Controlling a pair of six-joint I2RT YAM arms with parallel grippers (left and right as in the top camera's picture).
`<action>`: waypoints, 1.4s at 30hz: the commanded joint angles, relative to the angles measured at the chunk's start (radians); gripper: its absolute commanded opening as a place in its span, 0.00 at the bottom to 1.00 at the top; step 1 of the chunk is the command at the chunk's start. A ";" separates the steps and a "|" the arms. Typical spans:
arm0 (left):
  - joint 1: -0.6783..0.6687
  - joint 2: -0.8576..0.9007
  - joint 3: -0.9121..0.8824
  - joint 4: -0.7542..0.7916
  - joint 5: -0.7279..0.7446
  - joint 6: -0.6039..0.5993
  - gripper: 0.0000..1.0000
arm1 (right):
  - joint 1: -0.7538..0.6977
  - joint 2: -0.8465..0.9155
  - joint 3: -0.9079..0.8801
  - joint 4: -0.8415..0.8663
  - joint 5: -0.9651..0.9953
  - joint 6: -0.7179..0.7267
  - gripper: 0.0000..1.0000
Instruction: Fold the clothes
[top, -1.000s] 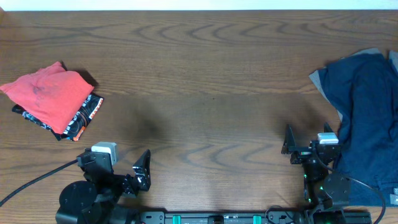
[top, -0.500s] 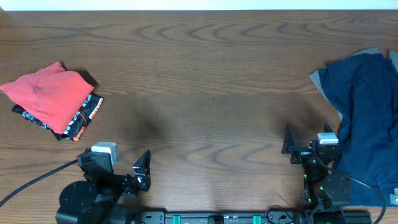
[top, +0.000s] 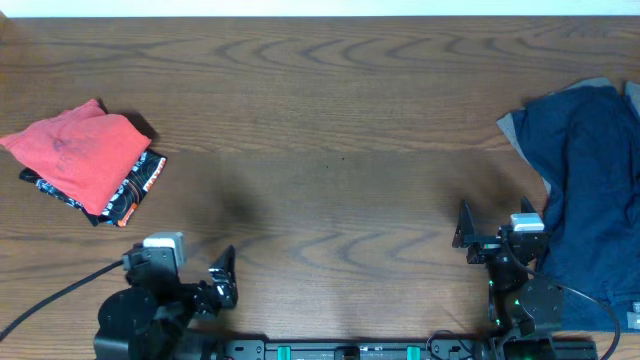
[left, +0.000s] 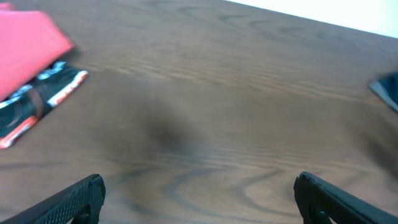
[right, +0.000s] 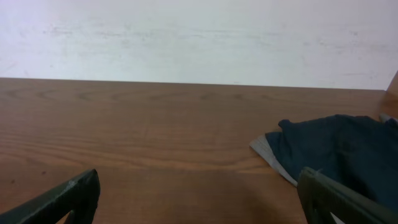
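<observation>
A folded coral-red T-shirt (top: 80, 155) lies on a folded black printed garment (top: 135, 192) at the left of the table; both show in the left wrist view, the red one (left: 28, 46) above the black one (left: 37, 99). A crumpled navy garment (top: 590, 190) lies at the right edge and shows in the right wrist view (right: 336, 149). My left gripper (top: 222, 277) is open and empty near the front edge (left: 196, 196). My right gripper (top: 465, 232) is open and empty just left of the navy garment (right: 199, 199).
The wooden table (top: 330, 130) runs between the two piles. A grey lining (top: 512, 132) peeks from the navy garment's left side. A black cable (top: 50, 295) trails from the left arm's wrist camera. A white wall (right: 199, 37) stands behind the table.
My left arm has drawn back slightly toward the front edge; its gripper sits lower in the overhead view. The right arm and the garments have not moved.
</observation>
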 joint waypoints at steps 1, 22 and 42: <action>0.066 -0.038 -0.056 0.003 -0.045 0.002 0.98 | -0.012 -0.005 -0.002 -0.004 -0.004 -0.015 0.99; 0.188 -0.236 -0.593 0.751 -0.056 0.144 0.98 | -0.012 -0.005 -0.002 -0.004 -0.003 -0.015 0.99; 0.185 -0.237 -0.739 0.903 0.001 0.246 0.98 | -0.012 -0.005 -0.002 -0.004 -0.004 -0.015 0.99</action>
